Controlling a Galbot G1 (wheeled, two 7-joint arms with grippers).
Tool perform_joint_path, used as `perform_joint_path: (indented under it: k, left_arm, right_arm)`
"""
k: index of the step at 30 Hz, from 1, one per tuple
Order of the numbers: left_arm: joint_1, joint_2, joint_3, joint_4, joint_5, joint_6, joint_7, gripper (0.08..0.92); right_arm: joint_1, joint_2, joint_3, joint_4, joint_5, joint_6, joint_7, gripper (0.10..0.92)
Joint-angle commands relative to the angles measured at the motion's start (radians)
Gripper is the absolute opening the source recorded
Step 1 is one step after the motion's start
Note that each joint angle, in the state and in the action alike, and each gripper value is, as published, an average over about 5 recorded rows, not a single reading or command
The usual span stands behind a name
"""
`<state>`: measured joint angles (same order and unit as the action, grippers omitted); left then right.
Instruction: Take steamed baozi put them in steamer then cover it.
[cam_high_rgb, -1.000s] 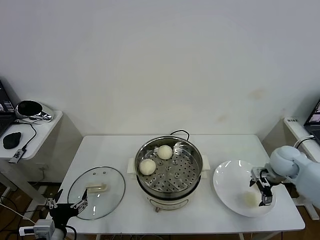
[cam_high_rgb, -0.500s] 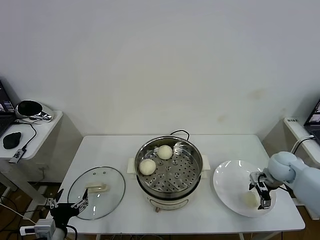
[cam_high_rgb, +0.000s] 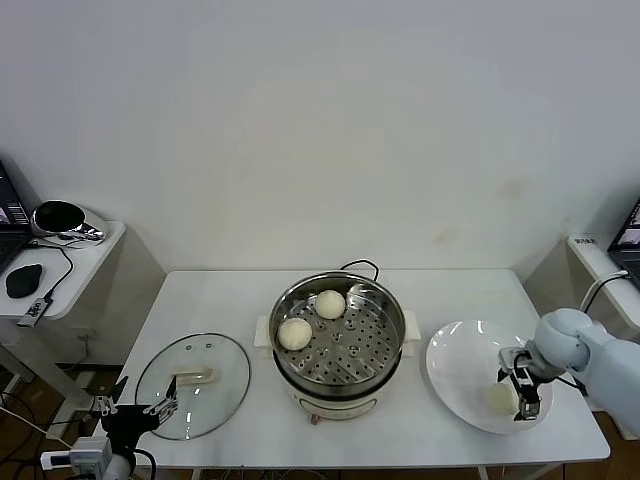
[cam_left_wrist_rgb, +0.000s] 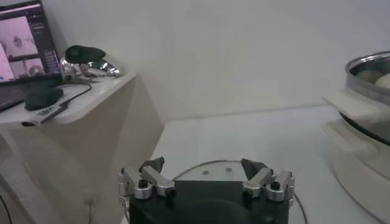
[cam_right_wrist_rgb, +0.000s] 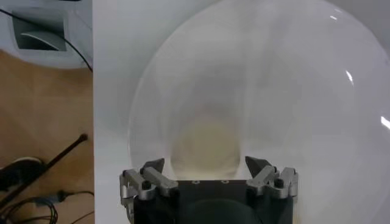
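Right gripper (cam_high_rgb: 519, 394) of mine hangs low over the plate (cam_high_rgb: 455, 372), fingers spread either side of a bun (cam_right_wrist_rgb: 207, 141) there. Left gripper (cam_left_wrist_rgb: 205, 180) waits wide by the cover (cam_high_rgb: 193, 385). At centre, the steamer (cam_high_rgb: 339, 340) holds two buns (cam_high_rgb: 295, 333).

white table (cam_high_rgb: 220, 300) carrying the steamer (cam_high_rgb: 338, 345) at centre, glass cover (cam_high_rgb: 192, 385) lying flat near left, white plate (cam_high_rgb: 455, 365) sitting at right

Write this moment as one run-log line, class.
right hand: around cream bun on white plate | round steel steamer: two buns | left hand: idle, open
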<state>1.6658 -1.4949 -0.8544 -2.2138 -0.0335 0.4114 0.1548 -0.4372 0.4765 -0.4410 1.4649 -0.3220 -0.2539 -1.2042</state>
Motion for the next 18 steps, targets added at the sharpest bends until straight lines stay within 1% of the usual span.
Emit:
perform_joint_path:
  k: [1,4,10,13,18]
  left_arm:
    - [0.003,0.000,0.002,0.000,0.000,0.000,0.000,0.823]
    - [0.004,0.001,0.000,-0.001,0.000,0.000,0.000,0.823]
    - [0.001,0.002,0.001,-0.003,-0.001,0.000,0.001,0.823]
    - [-0.001,0.002,0.002,-0.004,-0.001,0.000,0.002,0.823]
    - [-0.007,0.003,0.002,-0.003,-0.006,0.000,0.002,0.823]
  right_arm:
    - [-0.004,0.000,0.002,-0.001,0.004,-0.005,0.011,0.667]
    - [-0.003,-0.001,0.007,0.000,0.012,-0.007,0.009,0.633]
    - [0.040,-0.010,0.010,0.005,0.040,-0.011,-0.015,0.595]
    - [0.120,-0.018,-0.023,0.017,0.068,-0.018,-0.032,0.587]
    - [0.345,-0.022,-0.156,0.040,0.166,-0.032,-0.060,0.585]
